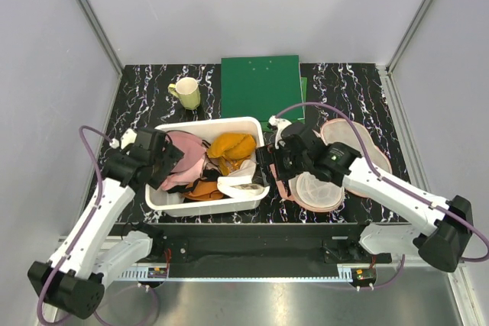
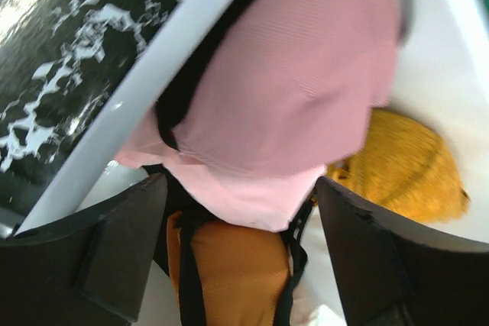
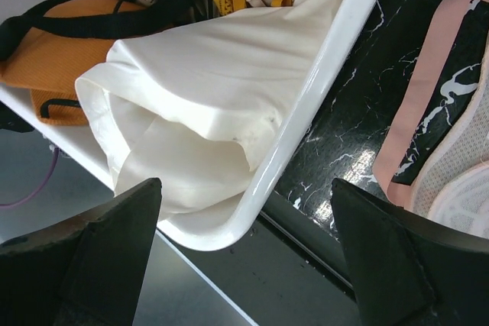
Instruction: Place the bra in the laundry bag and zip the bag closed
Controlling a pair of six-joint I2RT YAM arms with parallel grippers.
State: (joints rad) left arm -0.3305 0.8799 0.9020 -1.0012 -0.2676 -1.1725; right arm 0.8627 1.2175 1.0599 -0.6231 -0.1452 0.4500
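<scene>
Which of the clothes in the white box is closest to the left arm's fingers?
The dusty-pink bra with the round cup, just ahead of the left fingers. The orange garment lies past it; the white cloth is by the right arm.

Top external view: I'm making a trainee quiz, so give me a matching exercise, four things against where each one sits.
Things:
1. bra
2. laundry bag
3. mug
4. green board

Places:
A. far middle of the table
B. left part of the white bin
C. lying open, right of the bin
D. behind the bin's far left corner

Pairs: 1-B; 2-C; 3-D; 4-A
</scene>
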